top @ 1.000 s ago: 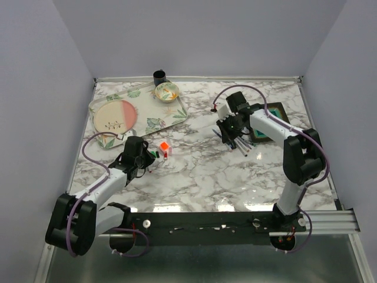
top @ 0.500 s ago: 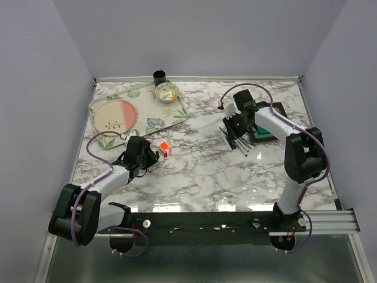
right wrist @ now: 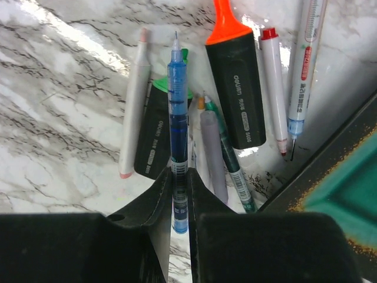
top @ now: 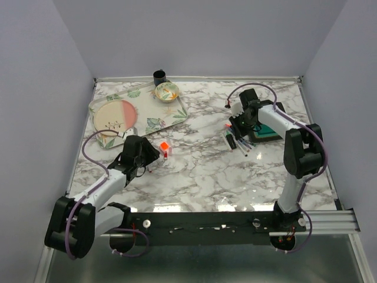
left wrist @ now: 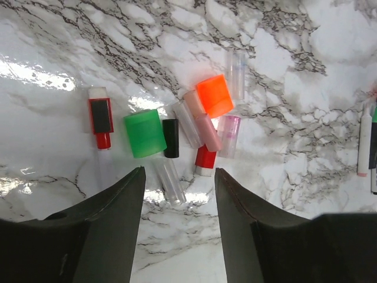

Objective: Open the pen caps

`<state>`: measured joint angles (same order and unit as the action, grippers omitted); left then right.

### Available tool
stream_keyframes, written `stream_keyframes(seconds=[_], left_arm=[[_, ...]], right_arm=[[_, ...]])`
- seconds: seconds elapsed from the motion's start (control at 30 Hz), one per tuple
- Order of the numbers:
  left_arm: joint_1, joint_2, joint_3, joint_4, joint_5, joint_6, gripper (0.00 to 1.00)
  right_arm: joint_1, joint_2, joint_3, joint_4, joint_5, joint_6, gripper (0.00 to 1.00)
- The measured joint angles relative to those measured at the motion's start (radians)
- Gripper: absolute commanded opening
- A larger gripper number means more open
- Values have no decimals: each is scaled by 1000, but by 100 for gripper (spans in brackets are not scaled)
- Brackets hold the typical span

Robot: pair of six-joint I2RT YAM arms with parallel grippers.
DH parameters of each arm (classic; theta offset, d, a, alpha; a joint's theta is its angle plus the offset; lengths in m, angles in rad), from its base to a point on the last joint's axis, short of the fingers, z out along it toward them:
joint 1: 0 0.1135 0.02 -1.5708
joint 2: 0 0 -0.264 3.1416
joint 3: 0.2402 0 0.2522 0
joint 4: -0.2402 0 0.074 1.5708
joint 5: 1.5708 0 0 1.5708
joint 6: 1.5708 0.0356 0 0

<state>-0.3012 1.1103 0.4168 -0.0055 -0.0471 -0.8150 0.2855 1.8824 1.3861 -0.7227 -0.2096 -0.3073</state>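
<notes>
Several loose pen caps lie together on the marble in the left wrist view: an orange cap, a green cap, a black cap, a red cap, a pink see-through cap and clear ones. My left gripper is open and empty just near of them; it also shows in the top view. My right gripper is shut on a blue pen with a bare needle tip, over the other pens. These include an orange-tipped highlighter and a green-tipped highlighter.
A dark box with a teal inside sits right beside the pens. A leaf-patterned tray at the back left carries a pink and cream plate and a small bowl. A black cup stands behind it.
My right gripper has moved back and to the right, toward the dark box, uncovering the pens on the table. The left arm has barely shifted by the caps.
</notes>
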Motion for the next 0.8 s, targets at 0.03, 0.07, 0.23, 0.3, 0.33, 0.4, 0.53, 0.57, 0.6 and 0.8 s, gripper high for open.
stream_keyframes(seconds=[0.03, 0.07, 0.23, 0.3, 0.33, 0.4, 0.53, 0.57, 0.6, 0.8], left_arm=[[0, -15, 0, -3, 0, 0, 64], [0, -36, 0, -6, -1, 1, 65], [3, -124, -3, -42, -24, 3, 66], [9, -154, -14, -46, -37, 1, 67], [13, -167, -22, -47, -43, -2, 68], [20, -189, -41, -54, -58, -11, 71], [35, -206, -69, -92, -91, -39, 72], [39, -206, -71, -98, -96, -43, 72], [42, -206, -72, -104, -101, -47, 72], [61, -158, -67, -106, -128, -62, 66]], right_arm=[[-3, 5, 1, -1, 3, -1, 24], [-7, 10, 1, -4, 6, 0, 25], [-13, 29, 2, -10, 11, -1, 29], [-13, 35, 2, -13, 12, -1, 30], [-13, 37, 2, -13, 12, -1, 30], [-13, 39, 3, -16, 12, -1, 31], [-13, 39, 3, -20, 12, -1, 32], [-13, 38, 3, -21, 11, -1, 32], [-13, 35, 3, -21, 9, -1, 33], [-13, -26, 3, -23, -52, -20, 33]])
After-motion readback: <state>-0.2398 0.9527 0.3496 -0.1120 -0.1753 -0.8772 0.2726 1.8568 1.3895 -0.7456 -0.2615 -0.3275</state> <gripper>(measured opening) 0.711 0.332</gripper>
